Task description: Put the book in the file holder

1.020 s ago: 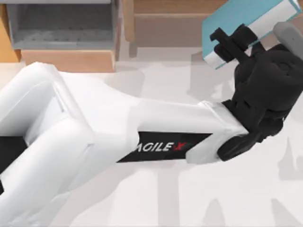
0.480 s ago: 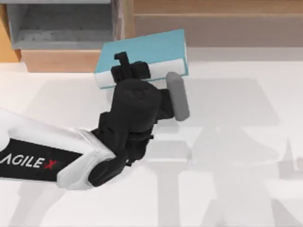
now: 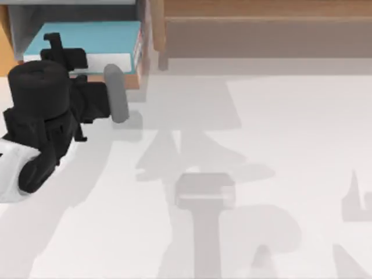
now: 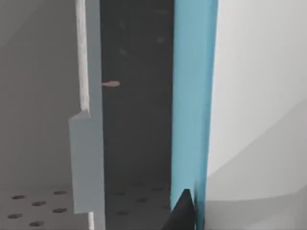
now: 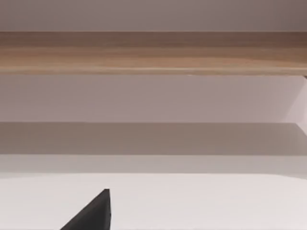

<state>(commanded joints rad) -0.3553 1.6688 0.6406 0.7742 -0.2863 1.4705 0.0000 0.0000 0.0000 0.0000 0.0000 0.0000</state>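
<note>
Top view: my left gripper (image 3: 61, 55) clamped on thick teal-blue hardcover book (image 3: 93, 40) over grey-panelled tan-framed file holder (image 3: 142, 55); I'd expect snagging on the lip beside the jaws.

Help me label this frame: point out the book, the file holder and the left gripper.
book (image 3: 87, 38), top view, on its teal cover.
file holder (image 3: 145, 43), top view, on its right side wall.
left gripper (image 3: 61, 52), top view, at the fingers on the book.

The left gripper (image 3: 58, 55) covers part of the book (image 3: 99, 40); the file holder (image 3: 17, 23) is cropped beyond it.
</note>
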